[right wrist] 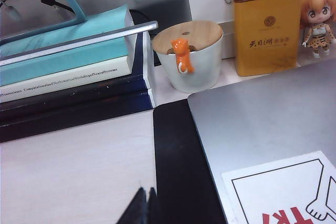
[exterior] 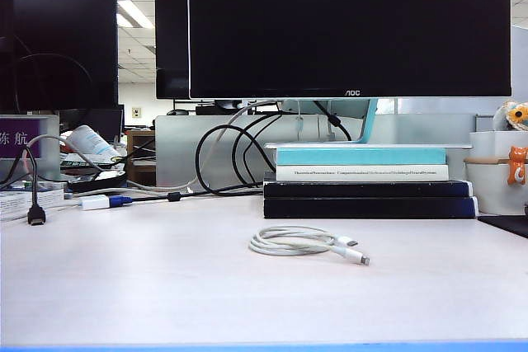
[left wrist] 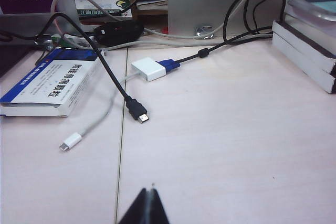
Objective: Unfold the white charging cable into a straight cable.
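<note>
The white charging cable (exterior: 301,241) lies coiled in a loose flat loop on the pale table (exterior: 165,286), in the middle of the exterior view. Its two small white plugs (exterior: 353,256) rest side by side at the coil's right end. Neither arm appears in the exterior view. My left gripper (left wrist: 148,190) is shut, its black tips together over bare tabletop, with nothing in it. My right gripper (right wrist: 145,190) is also shut on nothing, hovering at the edge of a black mat (right wrist: 178,166). Neither wrist view shows the charging cable.
A stack of books (exterior: 367,187) under a monitor stand sits just behind the coil. At the left lie a black HDMI plug (left wrist: 137,111), a white adapter with blue plug (left wrist: 149,68) and a blue-and-white box (left wrist: 50,82). At the right stand a cup (right wrist: 189,59), a yellow tin (right wrist: 266,22) and a laptop (right wrist: 262,119).
</note>
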You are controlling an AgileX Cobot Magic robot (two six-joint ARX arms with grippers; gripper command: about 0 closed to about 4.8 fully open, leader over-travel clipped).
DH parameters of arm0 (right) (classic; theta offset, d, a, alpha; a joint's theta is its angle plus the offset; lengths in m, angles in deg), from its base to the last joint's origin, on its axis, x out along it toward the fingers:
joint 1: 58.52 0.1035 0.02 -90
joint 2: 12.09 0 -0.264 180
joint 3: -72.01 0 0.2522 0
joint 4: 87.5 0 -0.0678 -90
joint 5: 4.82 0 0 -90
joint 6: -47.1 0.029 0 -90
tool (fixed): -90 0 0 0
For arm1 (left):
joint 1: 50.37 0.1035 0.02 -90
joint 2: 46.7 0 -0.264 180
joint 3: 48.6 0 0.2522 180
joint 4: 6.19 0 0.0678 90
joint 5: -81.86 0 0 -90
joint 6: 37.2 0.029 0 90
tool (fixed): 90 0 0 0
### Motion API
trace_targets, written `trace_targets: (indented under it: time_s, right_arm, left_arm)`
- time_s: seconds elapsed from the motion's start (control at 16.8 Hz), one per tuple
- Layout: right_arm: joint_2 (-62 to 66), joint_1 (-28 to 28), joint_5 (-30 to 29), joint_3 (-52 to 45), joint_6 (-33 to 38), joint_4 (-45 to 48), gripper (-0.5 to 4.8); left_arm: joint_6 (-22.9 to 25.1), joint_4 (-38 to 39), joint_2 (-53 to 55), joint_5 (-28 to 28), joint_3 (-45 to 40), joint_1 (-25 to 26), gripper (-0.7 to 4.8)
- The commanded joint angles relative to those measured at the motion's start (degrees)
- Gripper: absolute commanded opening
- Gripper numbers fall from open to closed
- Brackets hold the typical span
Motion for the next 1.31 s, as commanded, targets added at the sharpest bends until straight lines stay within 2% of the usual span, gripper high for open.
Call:
trace_targets:
  time_s: [0.06, 0.3, 0.36, 0.42, 0.48, 0.54, 0.66, 0.89, 1.07, 1.31]
  right_arm:
    - [-0.04, 0.07, 0.15, -0.35, -0.13, 0.61, -0.01]
    - [-0.04, 0.07, 0.13, -0.35, -0.13, 0.59, -0.01]
    - [-0.04, 0.20, -1.36, -0.35, 0.09, 0.70, -0.01]
    - [-0.04, 0.20, -1.84, -0.35, 0.09, 0.98, -0.02]
    - [-0.04, 0.20, -1.16, 0.68, 0.09, 0.04, -0.04]
    - [-0.04, 0.20, 0.72, 1.66, 0.09, -0.87, -0.05]
    - [-0.04, 0.20, 3.67, 2.89, -0.46, -0.81, -0.05]
    - [0.26, 0.20, 4.94, 3.78, -1.09, 0.52, -0.05]
    - [2.49, 0.20, 5.16, 5.99, -0.98, 1.29, -0.06]
    - [19.76, 2.75, 6.32, 14.88, 0.70, 6.75, -0.06]
  left_arm:
    - [0.00, -0.90, -0.11, -0.22, -0.02, -0.02, -0.06]
    - [-0.04, -0.79, -0.11, -0.24, -0.02, -0.04, -0.06]
    - [-4.44, -1.38, -0.11, -0.74, 0.35, -0.04, -0.06]
    - [-5.97, -2.12, -0.11, -1.86, 0.68, -0.04, -0.06]
    - [-8.68, -6.32, -0.11, -4.79, 1.99, -0.07, -0.06]
    - [-9.22, -7.19, -0.11, -4.59, 3.65, -0.04, -0.06]
    - [-8.92, -6.43, 0.20, -1.40, 6.75, -0.04, -0.06]
    - [-7.08, -4.81, 3.02, -0.20, 9.73, -0.04, -0.06]
    - [-7.10, -4.81, 10.08, -1.88, 12.33, -0.09, -0.06]
    - [-6.99, -5.70, 27.78, -8.11, 20.24, -0.50, -0.06]
